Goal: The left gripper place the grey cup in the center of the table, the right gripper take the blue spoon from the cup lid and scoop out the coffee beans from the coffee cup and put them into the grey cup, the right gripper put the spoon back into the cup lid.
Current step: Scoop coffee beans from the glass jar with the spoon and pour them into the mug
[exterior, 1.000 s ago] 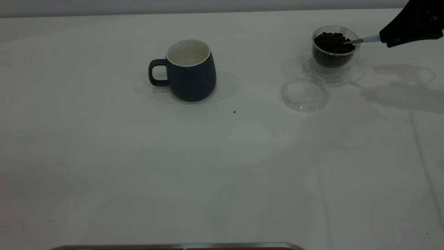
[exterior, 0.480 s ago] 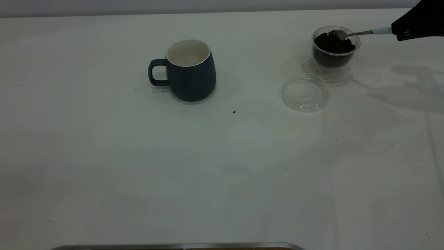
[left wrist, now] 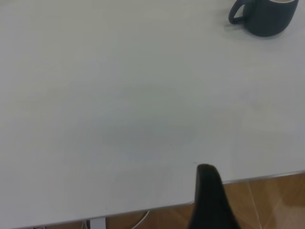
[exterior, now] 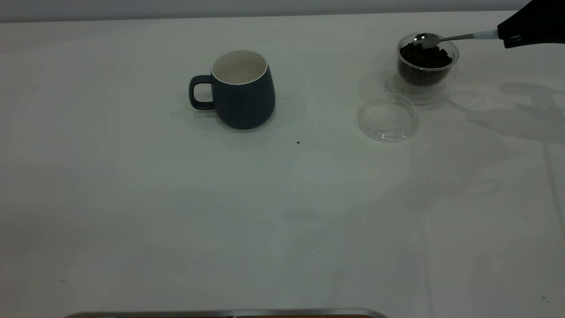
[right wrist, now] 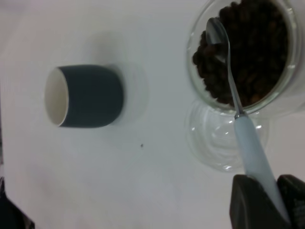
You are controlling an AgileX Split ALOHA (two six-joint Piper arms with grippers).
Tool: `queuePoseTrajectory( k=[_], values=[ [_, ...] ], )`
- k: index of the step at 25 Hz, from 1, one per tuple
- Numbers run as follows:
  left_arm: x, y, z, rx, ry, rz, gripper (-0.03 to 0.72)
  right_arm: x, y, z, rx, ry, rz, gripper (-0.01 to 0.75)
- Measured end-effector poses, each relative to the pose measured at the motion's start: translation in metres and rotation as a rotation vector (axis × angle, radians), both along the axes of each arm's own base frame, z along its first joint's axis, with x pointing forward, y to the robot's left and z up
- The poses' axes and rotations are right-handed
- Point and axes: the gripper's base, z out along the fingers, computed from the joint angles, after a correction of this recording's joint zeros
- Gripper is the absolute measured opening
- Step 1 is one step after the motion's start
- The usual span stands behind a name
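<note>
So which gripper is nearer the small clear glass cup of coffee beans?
Right. The right gripper holds the pale-handled metal spoon with its bowl over the glass cup. The left gripper sits far off, at the table's edge.

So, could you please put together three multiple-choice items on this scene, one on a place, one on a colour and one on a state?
1. Where is the bowl of the blue spoon?
A. Lying in the cup lid
B. Above the beans in the coffee cup
C. Inside the grey cup

2. What colour is the inside of the grey cup?
A. White
B. Red
C. Black

3. What is in the cup lid?
A. The spoon
B. A heap of beans
C. Nothing

Answers:
1 B: the right gripper holds the spoon over the coffee beans in the coffee cup.
2 A: its interior shows white at the rim.
3 C: the clear lid lies bare on the table.
</note>
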Motion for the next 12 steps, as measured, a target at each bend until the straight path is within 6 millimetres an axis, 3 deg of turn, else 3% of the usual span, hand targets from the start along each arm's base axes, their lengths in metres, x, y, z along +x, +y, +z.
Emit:
queuePoseTrajectory(
  k=[12],
  values=[
    [0.0,0.0,0.0,0.0,0.0,0.0,0.555,-0.0011,-0.0026,-0.0043,-0.017,0.061,-0.067,0.107]
  ],
)
